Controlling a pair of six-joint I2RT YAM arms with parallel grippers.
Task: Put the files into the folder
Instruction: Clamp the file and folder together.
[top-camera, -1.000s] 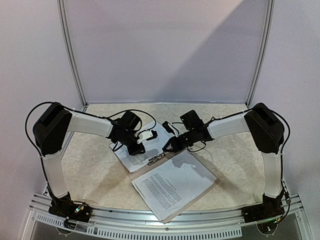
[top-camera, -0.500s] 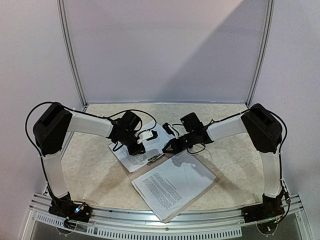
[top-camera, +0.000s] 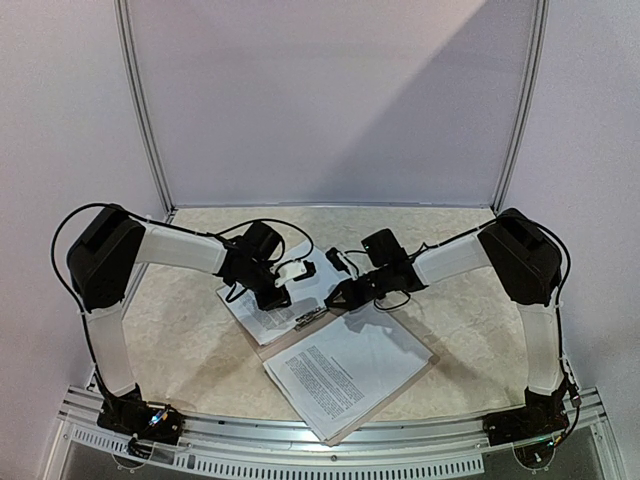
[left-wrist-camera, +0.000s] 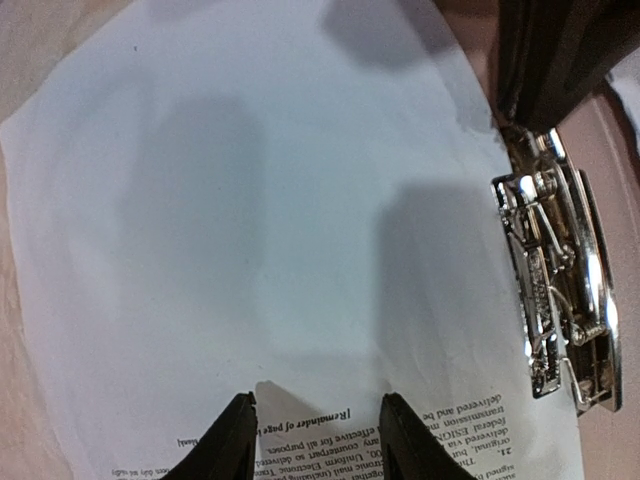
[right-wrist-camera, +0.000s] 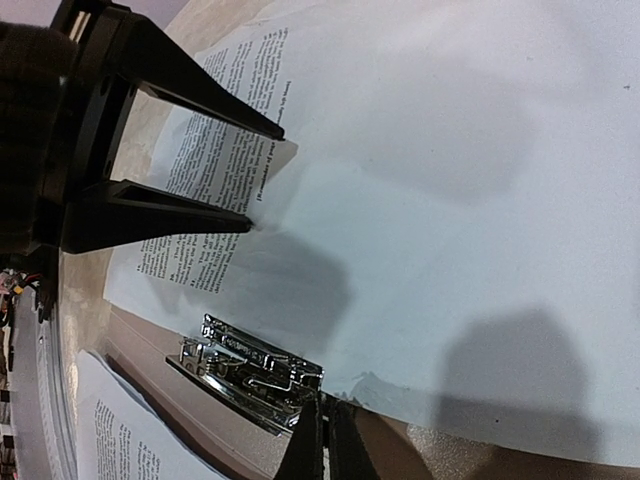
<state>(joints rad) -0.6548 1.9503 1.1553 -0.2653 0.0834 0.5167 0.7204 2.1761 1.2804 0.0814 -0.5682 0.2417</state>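
While left end effector (left-wrist-camera: 318, 402) spreads over the files (left-wrist-camera: 250, 200), right end effector (right-wrist-camera: 321, 408), pressed together, abuts the clip (right-wrist-camera: 245, 365).

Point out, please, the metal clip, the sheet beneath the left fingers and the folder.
metal clip (left-wrist-camera: 560, 290), left wrist view, on its chrome lever.
sheet (left-wrist-camera: 250, 200), left wrist view, on its blank middle.
folder (right-wrist-camera: 135, 345), right wrist view, on the bare strip beside the clip.

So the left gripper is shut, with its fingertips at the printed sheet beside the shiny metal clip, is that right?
Not quite: the left gripper is open, not shut. The right wrist view shows its two fingers spread apart, tips at the printed sheet beside the shiny metal clip.
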